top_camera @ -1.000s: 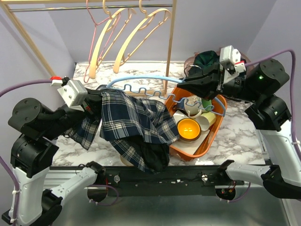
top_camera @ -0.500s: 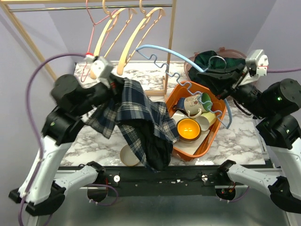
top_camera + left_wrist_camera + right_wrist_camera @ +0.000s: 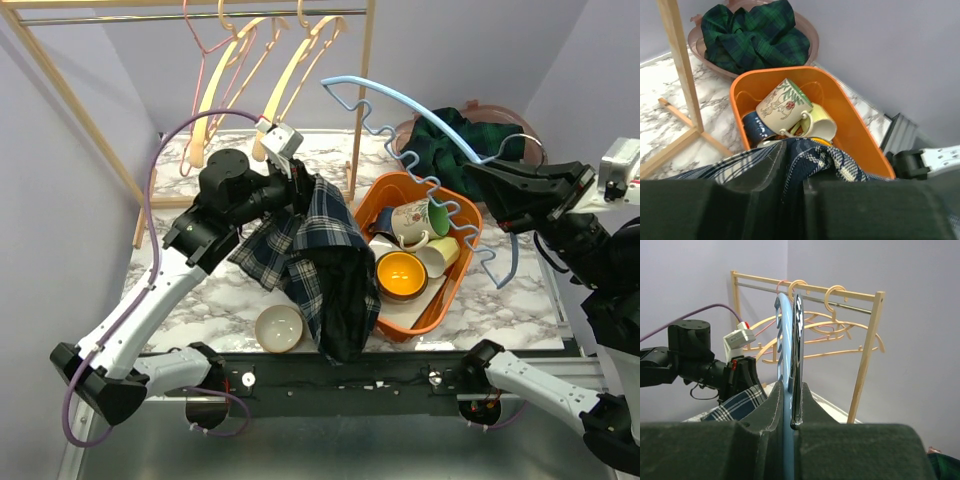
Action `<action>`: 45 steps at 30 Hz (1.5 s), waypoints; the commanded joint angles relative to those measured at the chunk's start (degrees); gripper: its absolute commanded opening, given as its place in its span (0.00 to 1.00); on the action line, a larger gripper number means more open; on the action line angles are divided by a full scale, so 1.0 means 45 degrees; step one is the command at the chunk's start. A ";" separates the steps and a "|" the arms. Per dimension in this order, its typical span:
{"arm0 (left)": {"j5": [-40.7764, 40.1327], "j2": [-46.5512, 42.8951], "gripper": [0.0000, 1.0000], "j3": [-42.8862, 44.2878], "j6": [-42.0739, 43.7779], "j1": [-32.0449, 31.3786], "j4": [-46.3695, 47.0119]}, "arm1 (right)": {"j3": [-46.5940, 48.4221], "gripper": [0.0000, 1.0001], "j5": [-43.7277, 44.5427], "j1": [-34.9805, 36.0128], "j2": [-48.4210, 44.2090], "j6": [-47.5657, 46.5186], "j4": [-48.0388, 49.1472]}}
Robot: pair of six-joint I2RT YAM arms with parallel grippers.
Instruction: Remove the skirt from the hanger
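Left fingers [image 3: 299, 187] were found clamped on the upper edge of the skirt [image 3: 325, 250], held high over the counter [image 3: 190, 290]. The skirt – navy plaid with a dark lining – hung down from that grip. Its lower end reached the counter's front edge just beside a bowl [image 3: 278, 325], and one side lay across the left rim of the orange bin [image 3: 445, 295]. The left wrist view confirmed plaid cloth pinched between the fingers, with a patterned mug [image 3: 785, 105] in the bin beyond.

Right fingers [image 3: 478, 182] were closed on the blue hanger [image 3: 400, 90] near its metal hook, holding it tilted in the air above the bin. Hanger and skirt were well apart – the skirt hung clear of it. The right wrist view showed the hanger edge-on between the closed fingers.

A rack [image 3: 365, 100] carrying other hangers stood at the back, and green plaid cloth [image 3: 440, 140] lay in a pink basin behind the bin
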 commanded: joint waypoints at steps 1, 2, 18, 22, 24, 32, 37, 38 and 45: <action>0.0778 0.0094 0.63 -0.0340 -0.0502 -0.0190 0.1791 | -0.0450 0.01 -0.0577 0.0016 -0.0251 0.0265 0.0295; 0.1206 0.0113 0.70 -0.0243 -0.0309 -0.0190 0.1753 | -0.0490 0.01 -0.0735 0.0036 -0.0309 0.0265 0.0256; -0.1209 -0.0629 0.90 0.4910 0.3637 -0.0171 -0.5742 | -0.1155 0.01 -0.6786 0.0036 -0.1541 0.0694 -0.1560; -0.2052 -0.0532 0.90 0.6356 0.4318 -0.0171 -0.7228 | -0.0764 0.01 -0.9675 0.0036 -0.1209 0.0170 -0.2359; -0.1584 -0.0395 0.90 0.7504 0.4458 -0.0171 -0.8027 | -0.0608 0.01 -1.0110 0.0017 -0.0840 -0.0532 -0.3099; 0.0096 -0.1447 0.93 0.7379 0.6213 -0.0171 -0.9574 | -0.0100 0.01 -0.3396 0.0036 -0.0876 0.0890 -0.2636; -0.0495 -0.2250 0.95 0.7647 0.6723 -0.0171 -0.9829 | 0.0839 0.01 -0.3447 0.0036 0.0060 -0.0515 -0.4918; -0.0083 -0.2231 0.95 0.7823 0.6705 -0.0171 -0.9771 | 0.0741 0.01 -0.3780 0.0036 0.0197 -0.0613 -0.5017; 0.2849 -0.1510 0.95 0.8039 0.6626 -0.0171 -0.9553 | 0.0369 0.01 -0.8116 0.0036 0.1250 -0.0245 -0.3558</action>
